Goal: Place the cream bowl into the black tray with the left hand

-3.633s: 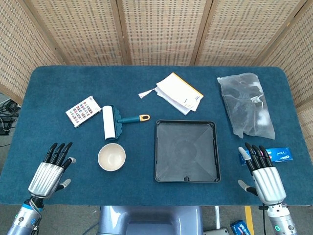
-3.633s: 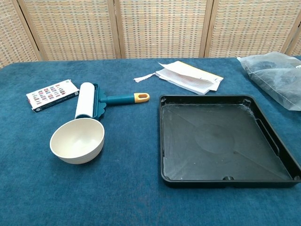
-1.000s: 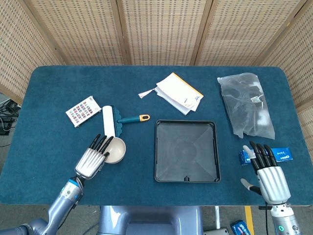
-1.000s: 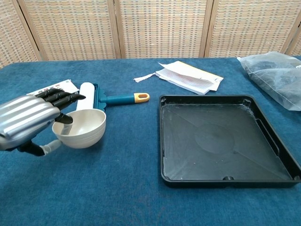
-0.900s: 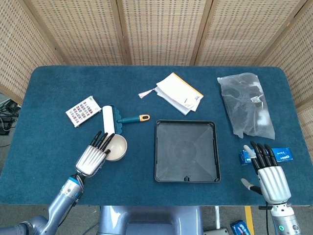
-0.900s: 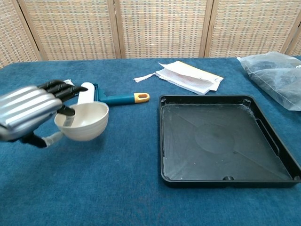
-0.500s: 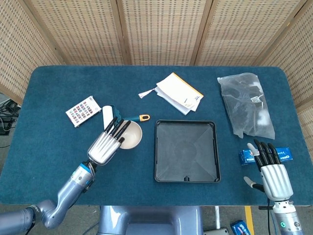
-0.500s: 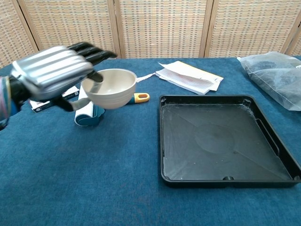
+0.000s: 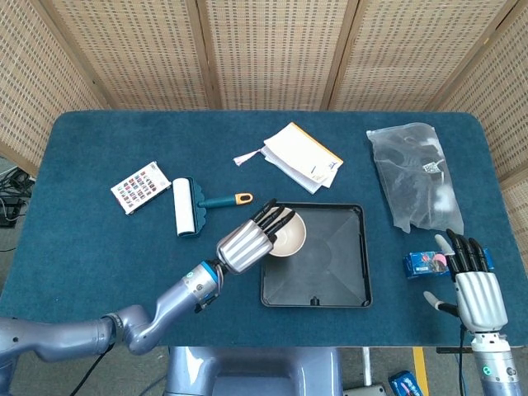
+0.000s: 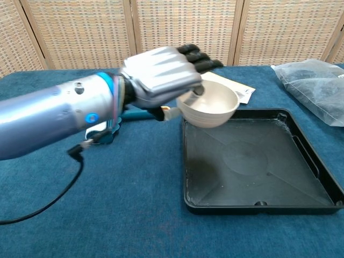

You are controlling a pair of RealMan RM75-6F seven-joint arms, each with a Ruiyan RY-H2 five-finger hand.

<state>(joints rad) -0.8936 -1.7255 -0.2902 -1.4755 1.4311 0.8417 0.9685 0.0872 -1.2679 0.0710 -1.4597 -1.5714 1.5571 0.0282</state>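
Note:
My left hand (image 9: 249,239) (image 10: 161,75) grips the cream bowl (image 9: 287,234) (image 10: 209,105) by its rim and holds it in the air above the left part of the black tray (image 9: 330,285) (image 10: 301,188). The bowl is upright, with fingers over its edge and the thumb against its outer side. My right hand (image 9: 474,289) hangs open at the table's front right corner, fingers spread, holding nothing. It does not show in the chest view.
A white lint roller (image 9: 185,208) with a teal handle and a card of stickers (image 9: 140,186) lie left of the tray. Folded papers (image 9: 301,157) lie behind it. A clear bag (image 9: 417,177) and a small blue packet (image 9: 429,264) sit at the right.
My left hand has lifted the bowl off the table beside the lint roller and carried it rightward over the tray. The right hand has drifted slightly right.

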